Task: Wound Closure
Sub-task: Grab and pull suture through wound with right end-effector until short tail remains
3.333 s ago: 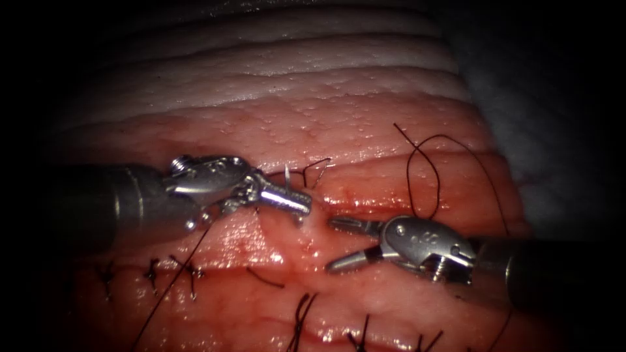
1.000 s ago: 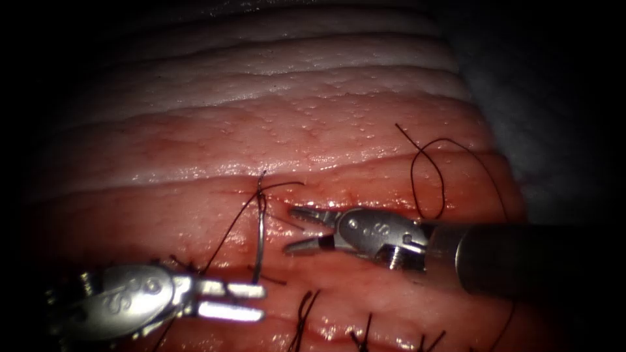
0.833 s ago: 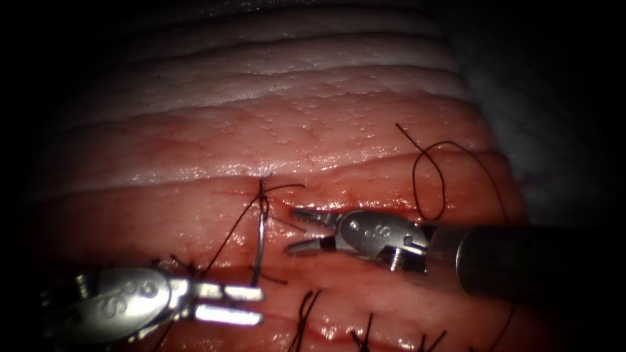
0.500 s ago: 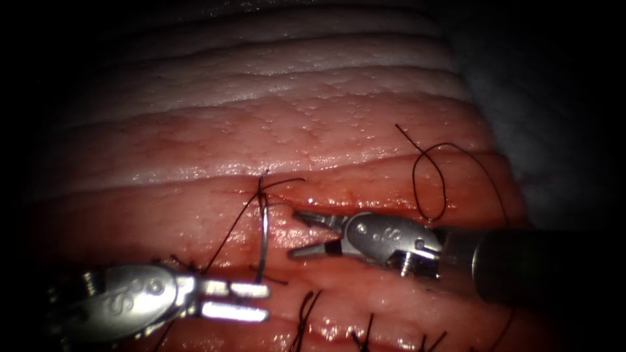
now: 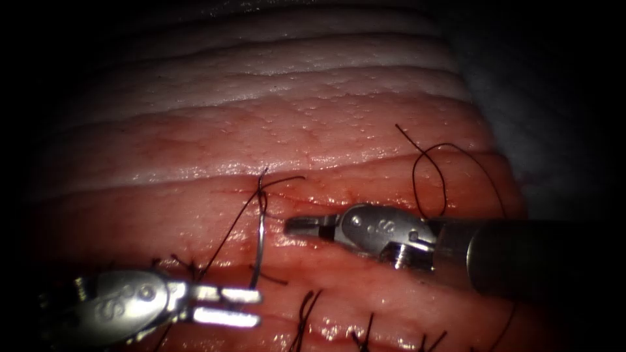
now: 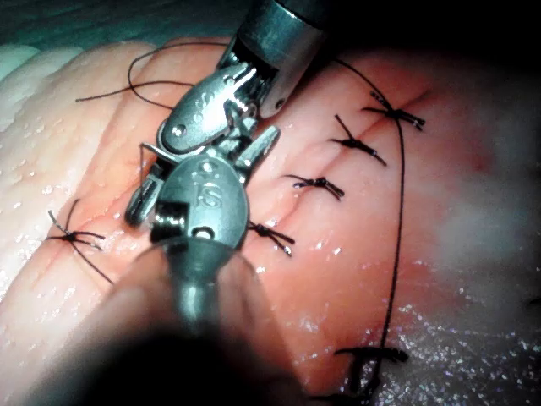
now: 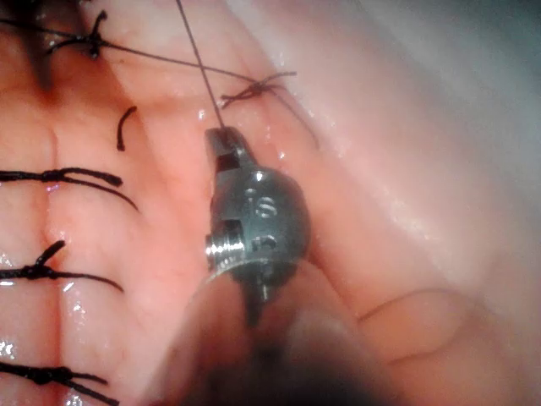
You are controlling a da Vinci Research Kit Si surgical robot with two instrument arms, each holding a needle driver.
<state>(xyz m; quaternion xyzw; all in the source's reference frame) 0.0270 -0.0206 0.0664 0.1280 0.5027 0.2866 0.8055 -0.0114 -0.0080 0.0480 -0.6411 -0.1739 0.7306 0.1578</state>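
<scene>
- The left gripper is sitting low in the left of the endoscope view. It looks to be clamping the needle at its lower end, with the two bright jaws lying parallel and close together.
- The needle is standing almost upright in the middle of the frame. Its upper end is reaching the tangle of thread at the cut. I cannot tell whether that end is sitting in the tissue or just on it.
- The right gripper is coming in from the right with its jaws closed, its tip just beside the needle and not touching it. I am seeing nothing between its jaws from above.
- In the right wrist view a thin dark line is meeting the right gripper's tip, and I cannot tell whether it is gripped.
- A loose loop of thread is lying at the right, above the right shaft. Finished stitches are running along the bottom edge.
- In my judgement, handling this well is a matter of holding the needle firmly and keeping the trailing thread off the finished stitches. It also means moving along the needle's curve and not tugging sideways at the cut.
</scene>
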